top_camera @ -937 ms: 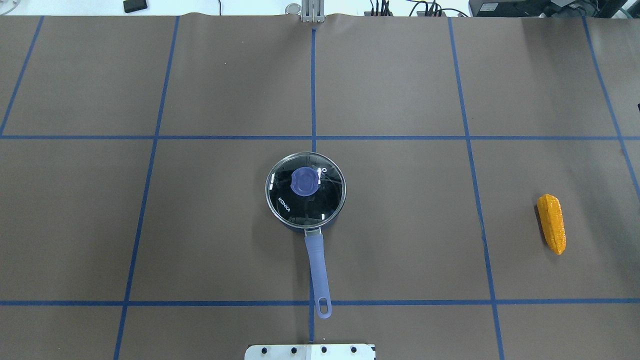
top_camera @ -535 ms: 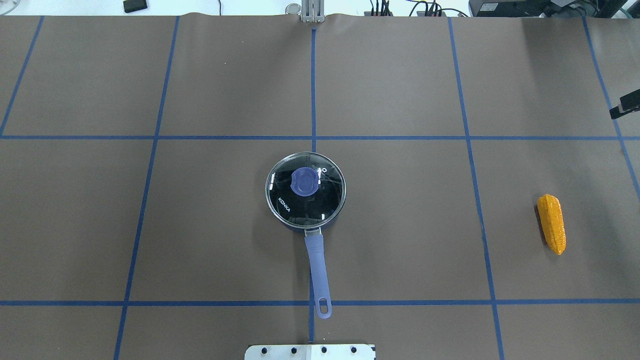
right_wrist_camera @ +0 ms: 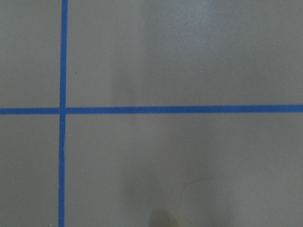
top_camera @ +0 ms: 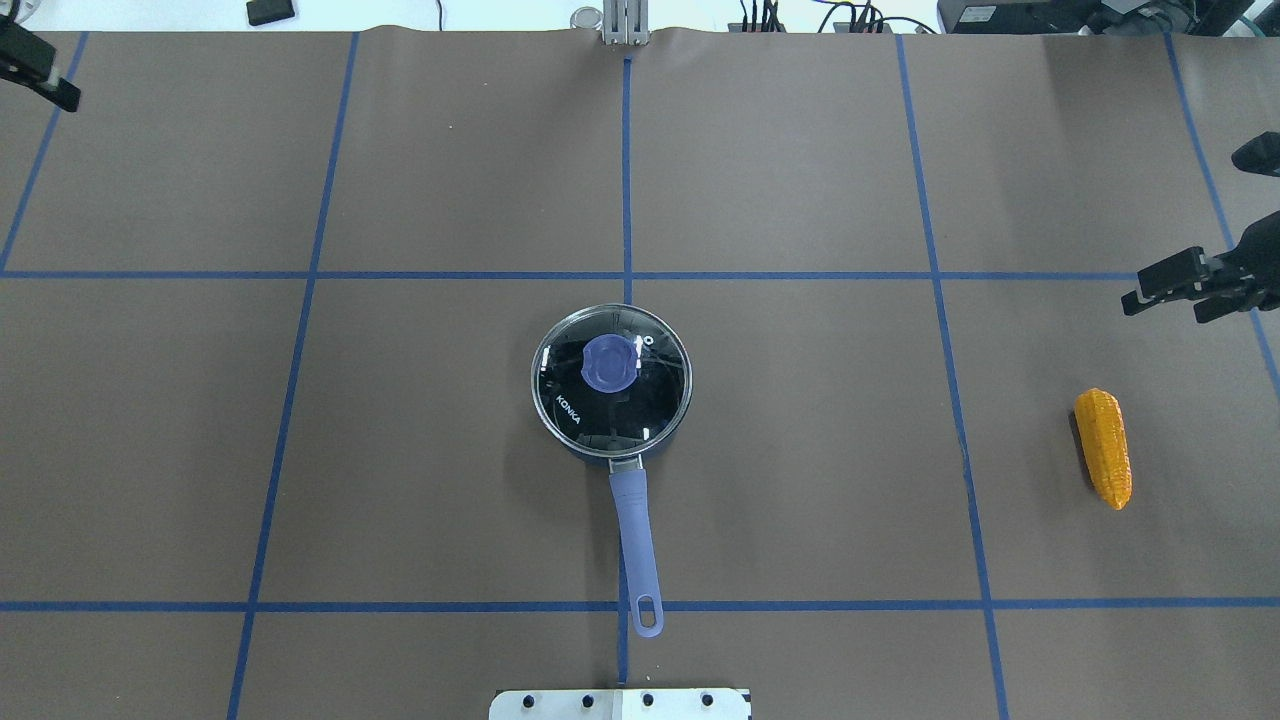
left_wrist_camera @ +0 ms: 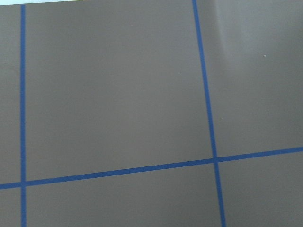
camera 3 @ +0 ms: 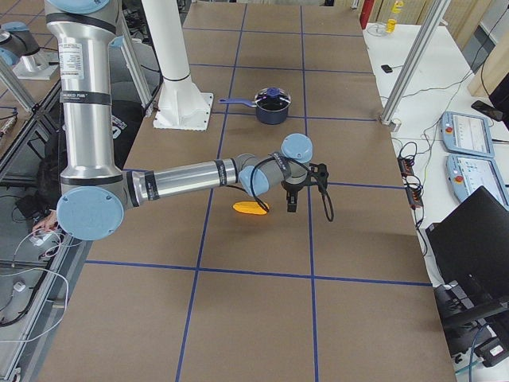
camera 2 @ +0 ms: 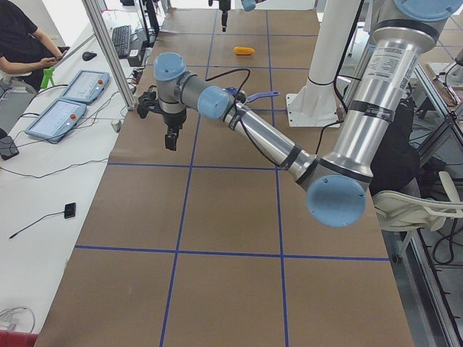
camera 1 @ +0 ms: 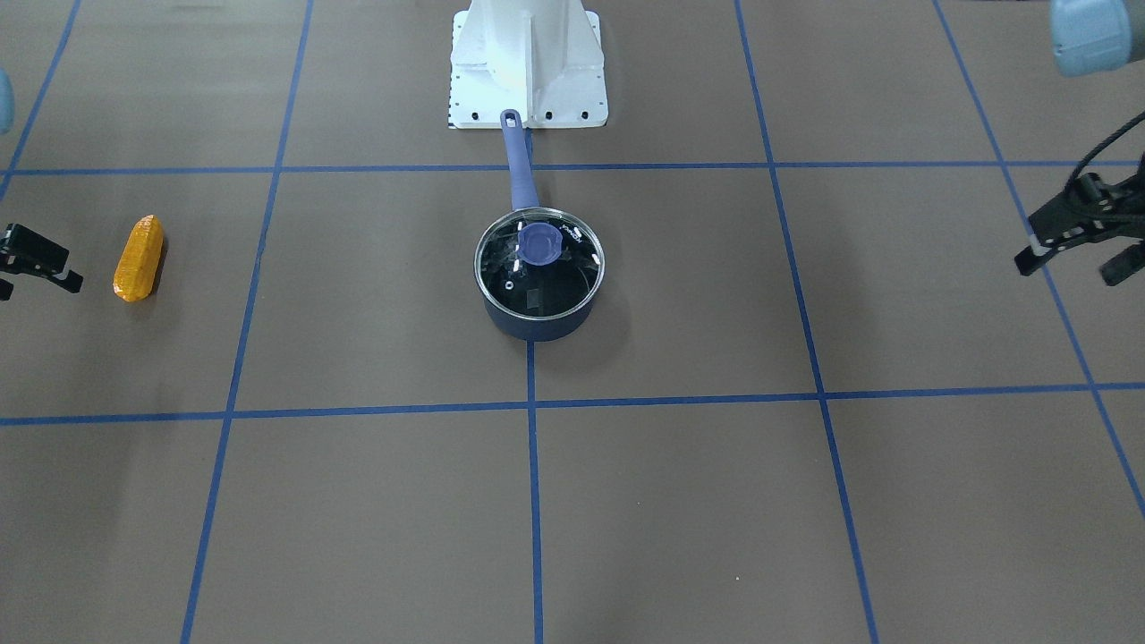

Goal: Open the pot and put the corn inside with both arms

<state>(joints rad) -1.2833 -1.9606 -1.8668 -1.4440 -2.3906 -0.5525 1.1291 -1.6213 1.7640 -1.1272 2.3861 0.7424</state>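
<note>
1. From across the table, we see the pot (camera 1: pixel 537 324) in the middle of the brown table (camera 1: pixel 358 519). Its glass lid (camera 1: pixel 546 284) is on and its handle (camera 1: pixel 519 156) points toward the robot's base (camera 1: pixel 528 63). The corn (camera 1: pixel 139 258) lies flat far out on the robot's right side, well apart from the pot. The right gripper (camera 1: pixel 36 275) sits just beside the corn, not touching it, with its fingers spread. The left gripper (camera 1: pixel 1069 266) hangs at the opposite edge, also with its fingers spread.
2. From overhead, we see the lid's blue knob (top_camera: pixel 608 362) at its centre. The corn lies lengthwise, nearer the robot than the right gripper, whose two fingers stand apart. Only a corner of the left gripper shows at the far left, so we cannot tell its state here.
3. From the left end, the near arm holds the left gripper pointing down over bare table. The corn lies far off, and the arm hides most of the pot.
4. From the right end, the near arm's gripper hangs just beyond the corn, which rests on the table.
5. Both wrist cameras show us only the brown surface and blue tape lines (left_wrist_camera: pixel 208 94).
</note>
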